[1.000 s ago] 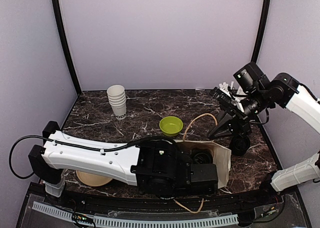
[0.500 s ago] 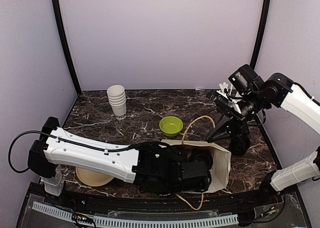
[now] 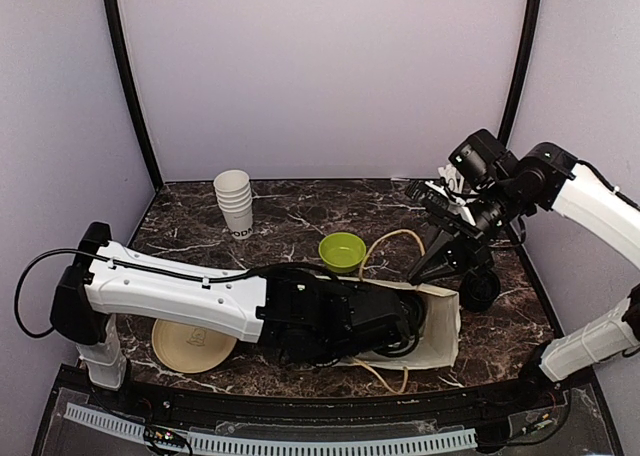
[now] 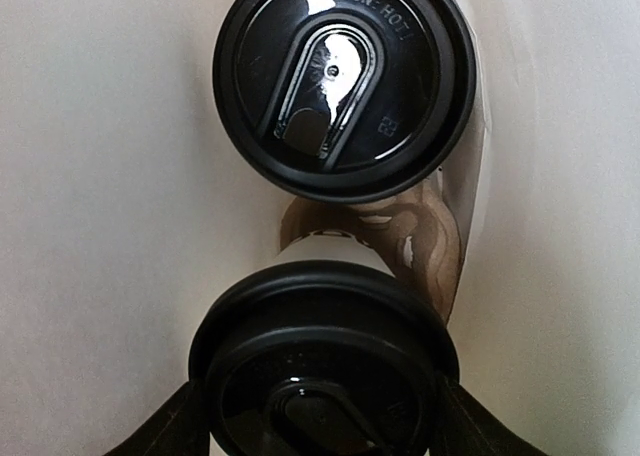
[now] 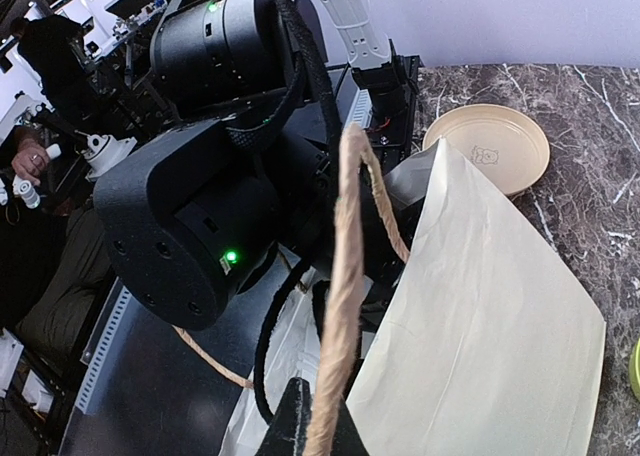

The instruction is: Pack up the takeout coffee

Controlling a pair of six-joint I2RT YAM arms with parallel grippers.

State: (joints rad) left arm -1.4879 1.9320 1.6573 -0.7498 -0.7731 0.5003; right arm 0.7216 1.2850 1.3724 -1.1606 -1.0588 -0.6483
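From above, the left jaws are hidden inside the cream paper bag. The wrist view catches only their tips, spread wide and gripping the coffee cup at its glossy black lid, whose lower edge is cut off. A second lidded cup sits deeper in. The left arm stretches low across the dark veined table. The right jaws, pinched tight on the bag's twisted rope handle, hang from the raised, bent right arm.

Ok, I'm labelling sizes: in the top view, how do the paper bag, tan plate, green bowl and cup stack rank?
1. paper bag
2. tan plate
3. green bowl and cup stack: about alike, unranked.
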